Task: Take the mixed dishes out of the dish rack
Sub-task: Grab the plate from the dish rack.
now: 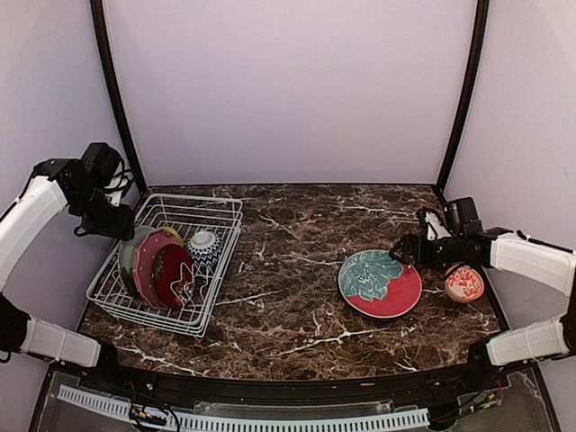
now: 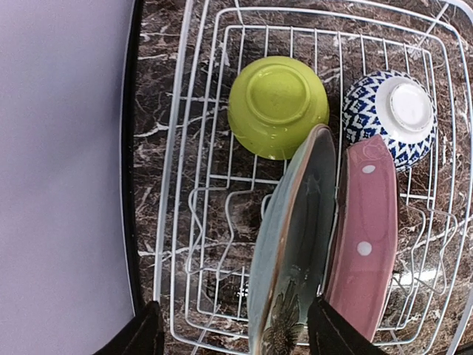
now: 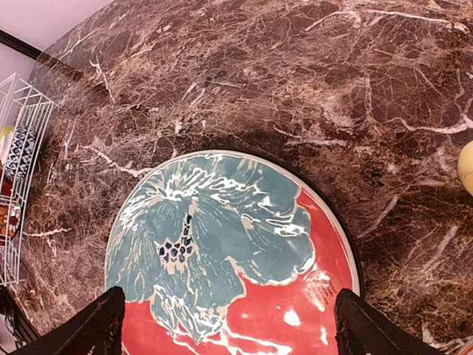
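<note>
Left wrist view, left jaws released astride pale green plate (image 2: 294, 229), lime-green bowl (image 2: 277, 105) at its 12 o'clock, right jaws released above red-teal plate (image 3: 229, 255)

No writing, label or number can be read anywhere.

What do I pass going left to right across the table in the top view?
Rack → green plate → blue-white bowl → red-teal plate → red-white bowl
</note>
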You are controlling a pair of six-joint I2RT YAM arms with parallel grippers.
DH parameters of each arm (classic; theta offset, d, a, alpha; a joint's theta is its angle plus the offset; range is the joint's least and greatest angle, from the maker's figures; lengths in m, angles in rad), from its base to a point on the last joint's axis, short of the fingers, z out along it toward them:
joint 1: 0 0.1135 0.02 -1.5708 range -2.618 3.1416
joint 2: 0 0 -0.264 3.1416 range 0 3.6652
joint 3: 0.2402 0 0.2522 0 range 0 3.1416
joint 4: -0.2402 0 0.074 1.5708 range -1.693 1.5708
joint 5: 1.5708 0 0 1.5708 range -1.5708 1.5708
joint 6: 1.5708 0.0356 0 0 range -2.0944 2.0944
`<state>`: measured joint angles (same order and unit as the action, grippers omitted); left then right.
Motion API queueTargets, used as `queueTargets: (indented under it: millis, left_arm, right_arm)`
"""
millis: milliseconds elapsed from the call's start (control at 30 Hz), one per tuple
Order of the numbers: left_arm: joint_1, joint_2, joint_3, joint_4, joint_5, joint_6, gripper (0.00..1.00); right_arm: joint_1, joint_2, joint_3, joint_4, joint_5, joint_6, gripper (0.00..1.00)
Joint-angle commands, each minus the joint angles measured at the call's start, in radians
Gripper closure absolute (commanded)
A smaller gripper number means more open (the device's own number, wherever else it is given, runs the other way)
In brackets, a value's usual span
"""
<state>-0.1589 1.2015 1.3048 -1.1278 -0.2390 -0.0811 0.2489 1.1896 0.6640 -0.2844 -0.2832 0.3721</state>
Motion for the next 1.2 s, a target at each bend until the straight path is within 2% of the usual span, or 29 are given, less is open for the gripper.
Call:
queueTargets:
  millis: [0,67,200,333,567,767,1167]
  left_arm:
    - [0.013,0.054,-0.03,0.014,0.094,0.045,0.36]
    - [0.02,0.083,-0.044,0.029,0.102,0.051,0.38]
    - [0.031,0.111,-0.062,0.066,0.11,0.059,0.52]
    - [0.031,0.135,-0.069,0.074,0.125,0.064,0.61]
    - [0.032,0.144,-0.08,0.072,0.153,0.074,0.74]
    - [0.031,0.132,-0.074,0.059,0.139,0.075,0.91]
    - [0.031,0.116,0.001,-0.002,0.115,0.096,0.99]
  right_arm:
    - [0.005,-0.035,-0.009,0.028,-0.013,-0.031,0.04]
    - [0.005,-0.041,-0.017,0.032,-0.015,-0.029,0.04]
    - [0.005,-0.045,-0.029,0.045,-0.025,-0.025,0.04]
    - [0.006,-0.038,-0.031,0.048,-0.034,-0.023,0.04]
    - [0.006,-0.035,-0.02,0.046,-0.041,-0.02,0.04]
    - [0.006,-0.024,-0.023,0.064,-0.057,-0.001,0.04]
    - [0.006,-0.008,-0.013,0.068,-0.065,0.005,0.04]
